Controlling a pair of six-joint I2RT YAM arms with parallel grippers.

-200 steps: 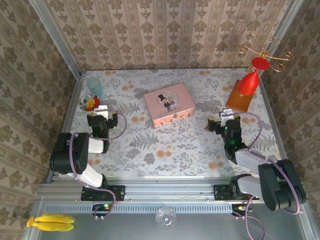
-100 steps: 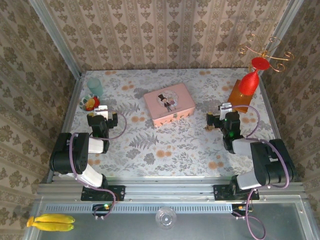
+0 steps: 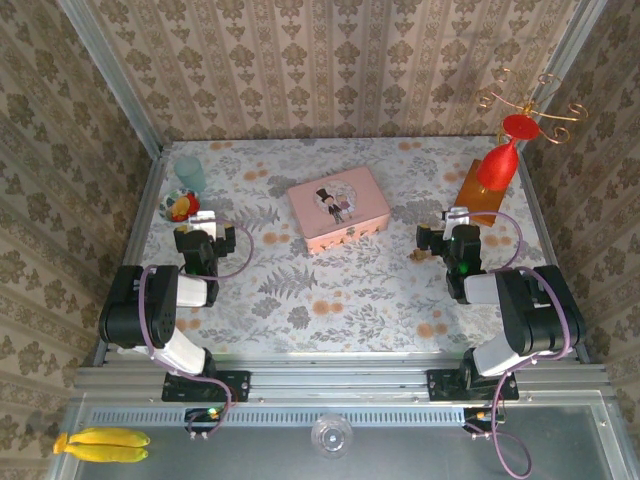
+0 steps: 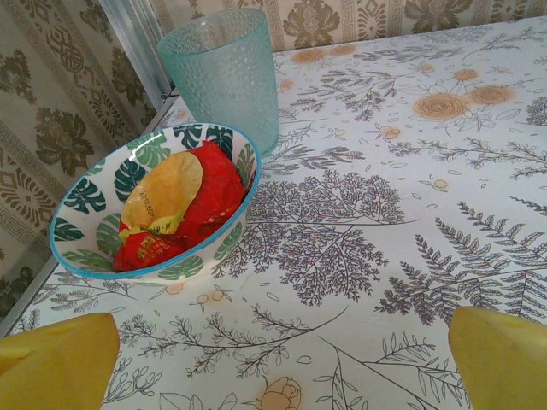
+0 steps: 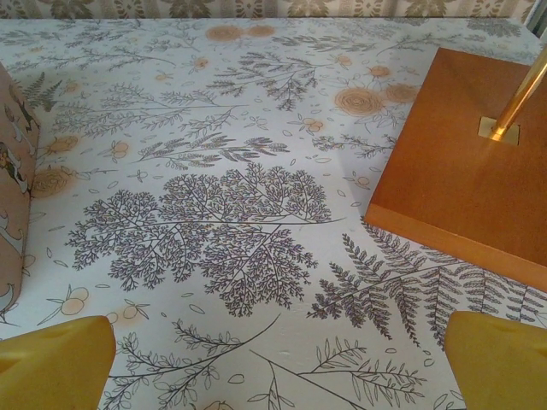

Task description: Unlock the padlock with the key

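Left gripper (image 3: 206, 236) sat low over the flowered tablecloth (image 3: 330, 290), jaws spread wide and nothing between them. In its wrist view the two yellow fingertips (image 4: 53, 363) stood at the bottom corners of the picture, with bare cloth in the gap.

Ahead of it and to its left was a leaf-patterned bowl (image 4: 90, 198) with a blue rim, holding red and yellow wrapped pieces (image 4: 205, 192). Just beyond the bowl, close to its far rim, stood an upright teal dimpled tumbler (image 4: 224, 73).

Right gripper (image 3: 450, 238) was likewise low over the cloth, jaws wide apart and holding nothing. Its yellow fingertips (image 5: 55, 363) also sat at the bottom corners of its wrist view.

Ahead of it and to its right lay a square wooden base (image 5: 453, 179) with a brass rod (image 5: 523, 90) rising from it. In the overhead view a red stemmed glass (image 3: 497, 167) hung on that stand. A pink picture tin (image 3: 338, 208) lay to this gripper's left, between the two grippers and a little farther out than both. Its edge showed at the left margin of the right wrist view.

Behind both arms, on the near ledge, lay a bunch of bananas (image 3: 100, 444) and a small clear glass (image 3: 332, 436).

Padlock and key: their place could not be told, since nothing on the cloth was distinct enough to name as either.
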